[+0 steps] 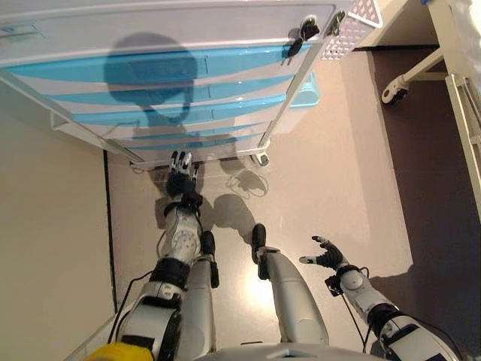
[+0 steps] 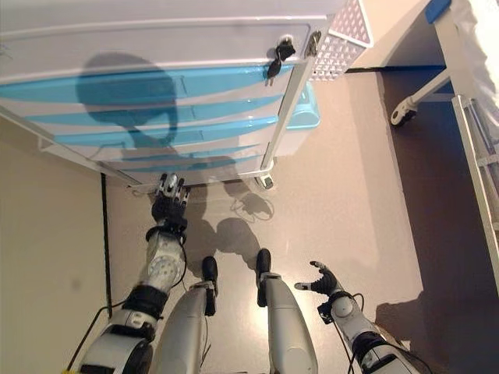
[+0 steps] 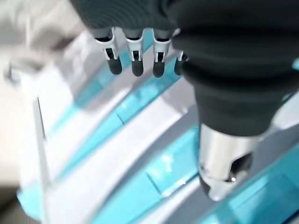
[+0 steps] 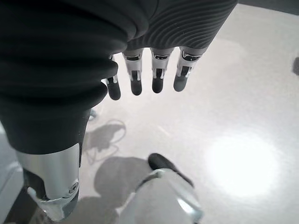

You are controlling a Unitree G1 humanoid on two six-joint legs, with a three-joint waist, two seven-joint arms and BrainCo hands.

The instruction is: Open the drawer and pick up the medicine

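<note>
A white drawer cabinet [image 1: 173, 30] on castors stands ahead, its translucent blue drawers [image 1: 165, 90] all pushed in. My left hand [image 1: 180, 171] reaches toward the lowest drawers with fingers straight, close to the fronts but holding nothing; its wrist view shows blue drawer fronts [image 3: 135, 154] just past the fingertips [image 3: 136, 65]. My right hand [image 1: 325, 254] hangs low over the floor at the right, open and empty, as the right hand [image 4: 154, 70] in its own wrist view also shows. No medicine is visible.
A white perforated basket [image 1: 353, 26] hangs at the cabinet's right top corner, with dark keys [image 1: 301, 37] near it. A white bed frame with a castor [image 1: 394, 92] stands at the right. A beige wall [image 1: 45, 248] runs along the left.
</note>
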